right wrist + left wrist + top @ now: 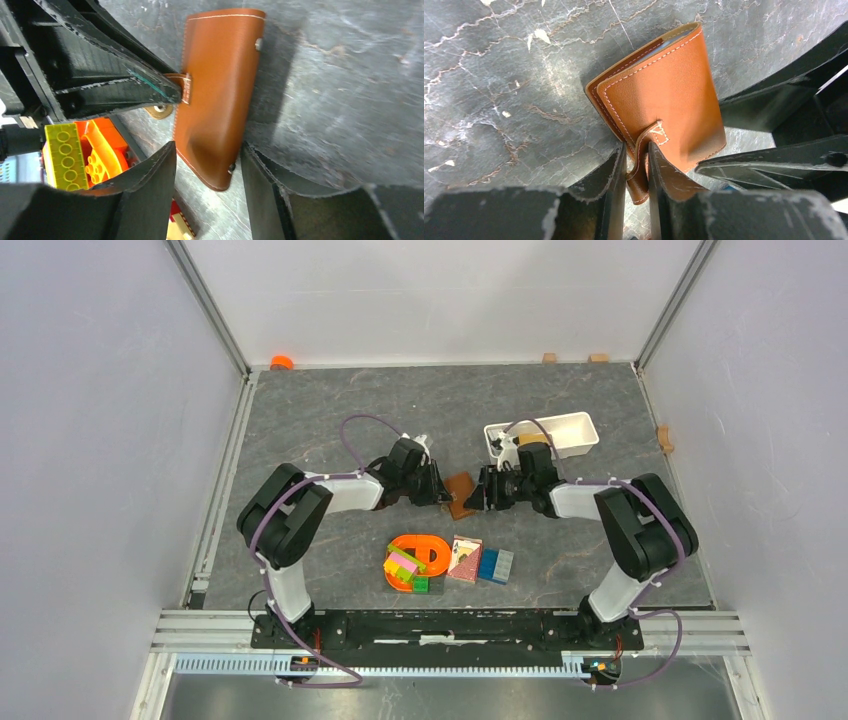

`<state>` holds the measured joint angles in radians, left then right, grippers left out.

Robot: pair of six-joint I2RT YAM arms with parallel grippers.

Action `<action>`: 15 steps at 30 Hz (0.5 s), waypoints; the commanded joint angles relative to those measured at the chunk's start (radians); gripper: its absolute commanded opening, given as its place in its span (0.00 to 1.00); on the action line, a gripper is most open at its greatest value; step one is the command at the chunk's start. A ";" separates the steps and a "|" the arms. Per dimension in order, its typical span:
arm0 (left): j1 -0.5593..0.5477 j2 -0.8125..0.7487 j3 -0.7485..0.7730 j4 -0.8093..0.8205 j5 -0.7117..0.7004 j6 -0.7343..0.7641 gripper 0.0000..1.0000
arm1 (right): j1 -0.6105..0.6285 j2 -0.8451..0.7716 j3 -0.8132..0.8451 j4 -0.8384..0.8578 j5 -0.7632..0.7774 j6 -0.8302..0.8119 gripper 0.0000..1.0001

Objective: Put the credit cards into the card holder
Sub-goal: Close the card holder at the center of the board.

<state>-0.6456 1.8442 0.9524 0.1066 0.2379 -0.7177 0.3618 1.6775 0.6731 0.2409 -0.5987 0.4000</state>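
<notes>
Left wrist view: left hand (pixel 636 155) straddles the card holder (pixel 664 95) strap (pixel 650 135), right hand (pixel 207 155) grip unclear, peel gently wristward.

Card holder (pixel 460 492): tan-brown leather, pale stitching, folded nearly shut, propped on edge mid-table. Strap tab (pixel 650 139) was unsnapped and pulled away from the cover. Pale bluish edge (pixel 667 44) showed between the covers.
</notes>
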 commanded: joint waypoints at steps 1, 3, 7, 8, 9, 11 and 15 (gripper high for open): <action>-0.002 0.054 -0.054 -0.055 -0.060 0.042 0.21 | 0.046 0.060 0.017 0.101 -0.002 0.061 0.50; -0.002 0.051 -0.070 -0.030 -0.057 0.031 0.20 | 0.053 0.073 0.017 0.140 -0.003 0.082 0.37; -0.002 0.000 -0.086 0.001 -0.056 0.021 0.23 | 0.054 0.028 0.013 0.167 0.014 0.084 0.07; -0.002 -0.027 -0.084 -0.007 -0.075 0.022 0.29 | 0.055 0.002 0.018 0.153 0.026 0.071 0.02; -0.001 -0.069 -0.078 -0.023 -0.097 0.025 0.38 | 0.057 -0.021 0.025 0.134 0.043 0.047 0.00; -0.001 -0.148 -0.050 -0.085 -0.148 0.039 0.48 | 0.063 -0.076 0.049 0.069 0.107 -0.015 0.00; 0.000 -0.307 0.005 -0.189 -0.248 0.031 0.60 | 0.104 -0.186 0.081 -0.045 0.270 -0.138 0.00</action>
<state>-0.6430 1.7126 0.8978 0.0364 0.1291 -0.7124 0.4301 1.6188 0.6865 0.2592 -0.5041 0.4061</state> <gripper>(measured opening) 0.564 0.101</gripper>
